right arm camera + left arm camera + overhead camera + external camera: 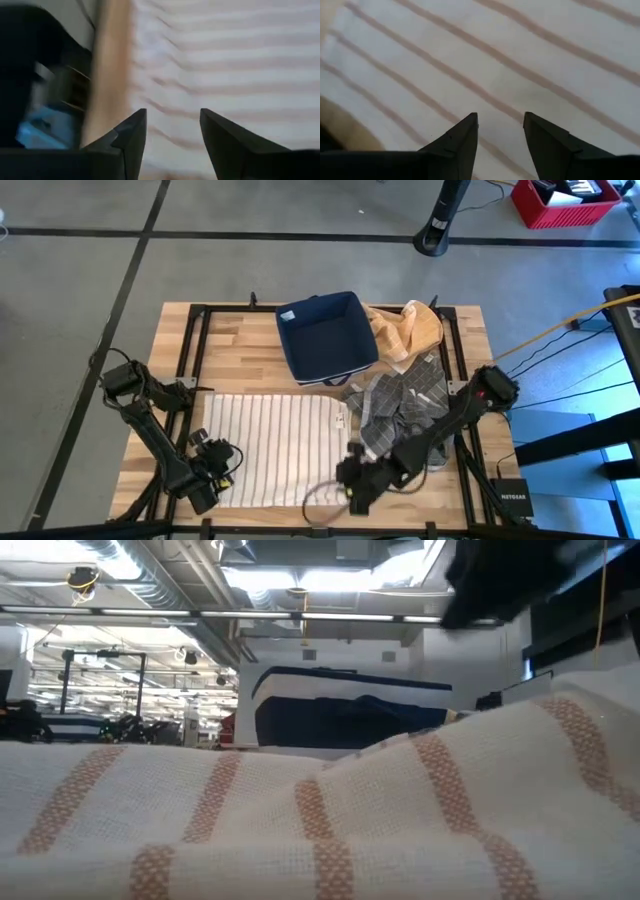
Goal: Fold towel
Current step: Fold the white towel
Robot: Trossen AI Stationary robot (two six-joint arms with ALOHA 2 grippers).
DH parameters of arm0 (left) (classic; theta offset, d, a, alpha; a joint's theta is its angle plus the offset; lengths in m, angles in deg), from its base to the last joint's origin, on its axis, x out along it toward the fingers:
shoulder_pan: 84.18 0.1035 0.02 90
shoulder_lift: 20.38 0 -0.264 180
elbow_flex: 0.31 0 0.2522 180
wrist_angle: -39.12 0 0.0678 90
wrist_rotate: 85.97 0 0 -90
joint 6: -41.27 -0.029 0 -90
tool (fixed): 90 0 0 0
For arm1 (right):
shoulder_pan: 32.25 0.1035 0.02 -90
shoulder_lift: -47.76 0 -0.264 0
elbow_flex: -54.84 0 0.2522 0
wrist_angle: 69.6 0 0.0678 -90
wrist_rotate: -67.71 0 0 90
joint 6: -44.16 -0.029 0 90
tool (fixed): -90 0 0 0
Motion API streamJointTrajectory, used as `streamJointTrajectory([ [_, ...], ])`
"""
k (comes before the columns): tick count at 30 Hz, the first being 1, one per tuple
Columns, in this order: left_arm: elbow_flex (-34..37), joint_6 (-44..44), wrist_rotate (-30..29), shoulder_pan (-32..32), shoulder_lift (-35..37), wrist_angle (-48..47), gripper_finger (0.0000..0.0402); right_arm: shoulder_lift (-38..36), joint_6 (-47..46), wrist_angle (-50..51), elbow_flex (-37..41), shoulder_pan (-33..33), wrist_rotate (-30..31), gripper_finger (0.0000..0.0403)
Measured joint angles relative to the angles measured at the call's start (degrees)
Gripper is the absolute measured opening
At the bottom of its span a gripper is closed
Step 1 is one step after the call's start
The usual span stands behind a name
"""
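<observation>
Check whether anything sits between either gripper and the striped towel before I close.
Nothing visible does. The left gripper and right gripper both stand open directly over the striped towel; the grey checked cloth lies off to its side.

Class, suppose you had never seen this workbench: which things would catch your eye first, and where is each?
The white towel with thin stripes lies spread flat at the table's front centre, with the left gripper at its left front edge and the right gripper at its right front corner, both open. Behind it stands a dark blue bin, with grey checked and tan cloths heaped to its right.
</observation>
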State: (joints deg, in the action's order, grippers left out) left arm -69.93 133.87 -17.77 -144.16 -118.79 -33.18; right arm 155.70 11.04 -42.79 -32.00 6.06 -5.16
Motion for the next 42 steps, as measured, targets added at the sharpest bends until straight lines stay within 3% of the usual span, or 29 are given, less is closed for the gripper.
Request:
streamJointTrajectory([
  [3,-0.90,-1.52,1.91,-1.58,0.49,3.68,0.0153,3.48,0.35,-4.52,-0.20,1.55,0.65,0.0186],
  [8,-0.97,-2.41,5.20,-4.73,0.51,9.93,0.0153,7.62,-3.14,2.37,0.11,2.22,-2.06,0.0186],
  [12,2.26,3.33,5.18,-6.57,-0.25,9.52,0.0153,8.28,-5.53,5.88,-0.07,2.84,-6.67,0.0186],
  [17,5.96,11.98,5.32,-8.03,0.26,11.69,0.0153,8.19,-8.32,9.01,-0.24,5.13,-7.85,0.0186],
  [25,2.75,6.64,4.79,-7.53,3.08,11.74,0.0153,6.50,-10.17,13.48,-6.53,5.66,-11.71,0.0186],
  [28,0.26,3.81,1.14,-7.27,5.51,12.54,0.0153,5.44,-8.65,13.72,-9.75,5.77,-6.36,0.0186],
  [32,0.61,0.79,-6.11,-6.69,5.40,11.86,0.0153,6.59,-4.67,11.90,-9.31,5.10,11.24,0.0186],
  [34,1.82,0.79,-7.33,-5.90,4.35,12.11,0.0153,7.63,-3.54,11.23,-8.18,4.43,12.88,0.0186],
  [39,5.53,-2.50,-1.14,-4.49,1.32,15.85,0.0153,11.43,-3.25,9.35,-6.18,3.16,1.46,0.0186],
  [42,6.57,-1.43,-0.31,-4.54,0.65,15.61,0.0153,12.66,-3.19,9.92,-6.01,3.37,-1.25,0.0186],
])
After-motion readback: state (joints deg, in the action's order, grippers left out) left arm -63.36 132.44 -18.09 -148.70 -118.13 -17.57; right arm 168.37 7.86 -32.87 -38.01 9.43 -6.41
